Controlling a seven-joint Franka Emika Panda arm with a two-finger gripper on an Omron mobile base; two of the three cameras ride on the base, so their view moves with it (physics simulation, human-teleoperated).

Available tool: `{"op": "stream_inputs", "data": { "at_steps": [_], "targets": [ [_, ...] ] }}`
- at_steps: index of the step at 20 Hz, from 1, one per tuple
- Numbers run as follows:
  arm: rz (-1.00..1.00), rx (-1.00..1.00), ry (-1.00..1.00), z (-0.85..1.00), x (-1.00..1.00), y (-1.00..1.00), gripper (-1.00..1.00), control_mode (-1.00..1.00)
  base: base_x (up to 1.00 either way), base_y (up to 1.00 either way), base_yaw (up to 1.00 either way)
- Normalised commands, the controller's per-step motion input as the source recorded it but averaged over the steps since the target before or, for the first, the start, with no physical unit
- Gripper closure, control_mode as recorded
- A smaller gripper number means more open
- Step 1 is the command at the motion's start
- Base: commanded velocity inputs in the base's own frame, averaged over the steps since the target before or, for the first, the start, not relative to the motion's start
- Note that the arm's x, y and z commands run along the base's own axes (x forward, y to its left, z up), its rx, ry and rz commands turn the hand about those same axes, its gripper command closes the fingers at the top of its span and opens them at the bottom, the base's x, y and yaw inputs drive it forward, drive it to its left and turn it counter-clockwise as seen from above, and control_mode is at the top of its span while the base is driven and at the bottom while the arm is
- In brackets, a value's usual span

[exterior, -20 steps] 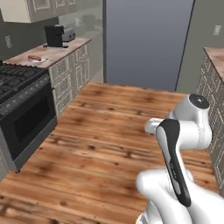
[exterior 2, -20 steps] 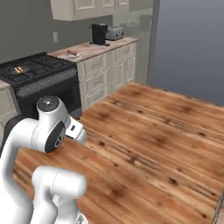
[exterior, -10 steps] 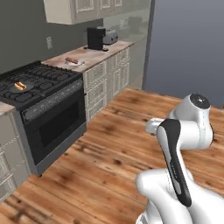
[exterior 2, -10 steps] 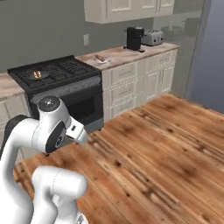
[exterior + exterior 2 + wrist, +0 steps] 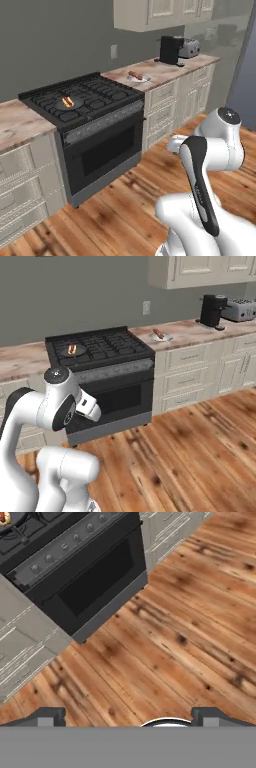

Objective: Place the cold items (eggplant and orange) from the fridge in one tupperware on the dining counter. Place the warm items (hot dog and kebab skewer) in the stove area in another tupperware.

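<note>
claw [image 5: 128,717] stood wide, empty | hot dog [image 5: 67,102] lay on stove [image 5: 80,97], well ahead | skewer [image 5: 135,76] probably on counter [image 5: 160,70] beyond

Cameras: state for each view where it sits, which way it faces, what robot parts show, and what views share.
Left base view: behind the arm's left, facing the stove; the arm rises lower right.
Right base view: behind the arm's right, facing the same stove; the arm rises lower left.
Hand view: on the hand, looking down at the wood floor and the oven front; the open pincer has its tips at the bottom.
Both base views share the hot dog on the stove, the plate and the coffee maker.
</note>
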Motion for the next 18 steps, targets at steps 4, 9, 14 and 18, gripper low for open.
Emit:
{"op": "stream_inputs", "data": {
  "at_steps": [4,9,14,18],
  "targets": [
    [0.00,0.00,0.00,0.00,0.00,0.00,-1.00,1.00,0.81,-0.32,0.47],
    [0.00,0.00,0.00,0.00,0.00,0.00,-1.00,1.00,0.78,-0.31,0.44],
    [0.00,0.00,0.00,0.00,0.00,0.00,-1.00,1.00,0.73,-0.19,0.40],
    [0.00,0.00,0.00,0.00,0.00,0.00,-1.00,1.00,0.65,-0.08,0.35]
  ]
}}
